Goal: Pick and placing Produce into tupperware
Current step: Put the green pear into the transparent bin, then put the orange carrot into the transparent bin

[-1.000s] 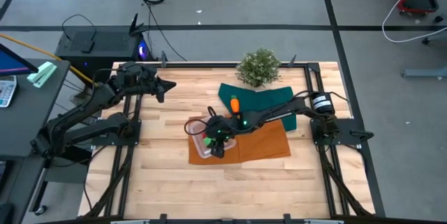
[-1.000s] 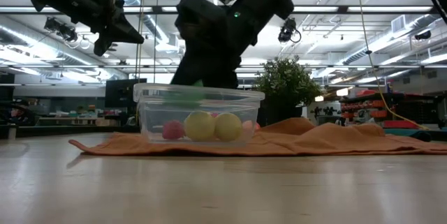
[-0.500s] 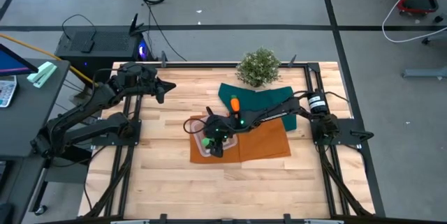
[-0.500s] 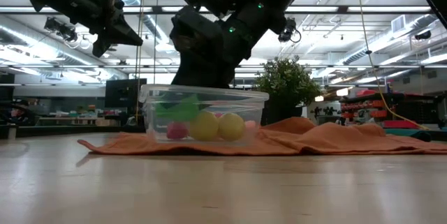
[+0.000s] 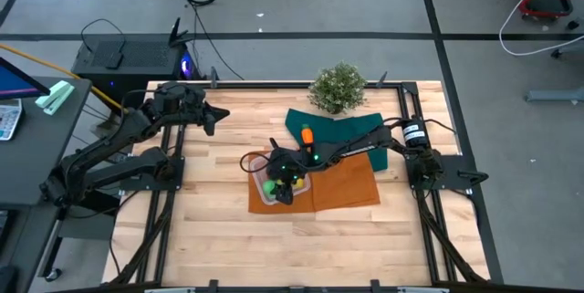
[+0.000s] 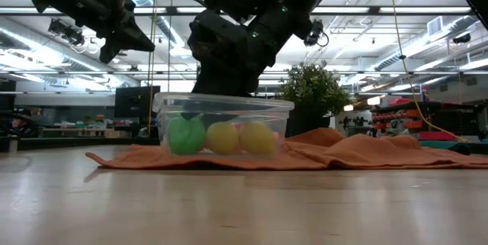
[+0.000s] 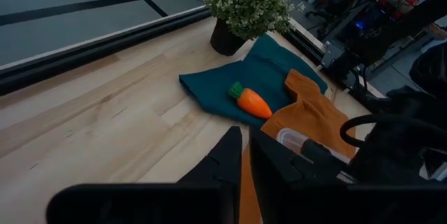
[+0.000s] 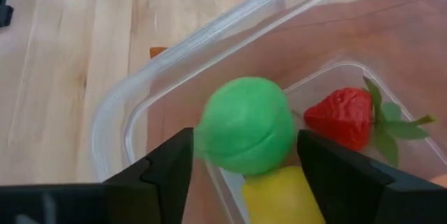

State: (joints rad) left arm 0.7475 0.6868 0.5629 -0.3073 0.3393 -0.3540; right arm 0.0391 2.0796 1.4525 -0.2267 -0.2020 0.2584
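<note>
Wooden tabletop (image 5: 219, 229), orange cloth at centre: the right gripper (image 8: 241, 175) hangs over the tupperware (image 6: 225, 107) with fingers spread, the green ball (image 6: 186, 134) released and resting on the floor beside two lemons (image 6: 223, 137). A second ago the ball sat higher, between narrower fingers. Left gripper (image 5: 222, 113) waits clenched and empty near the far left edge; the carrot (image 5: 307, 135) isn't packed yet.

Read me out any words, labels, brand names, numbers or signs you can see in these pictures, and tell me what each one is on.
No text can be read in any view.
The tupperware, green ball, lemons, strawberry and carrot carry no markings.
Signs and shelves in the room behind the table are too small and blurred to read.
</note>
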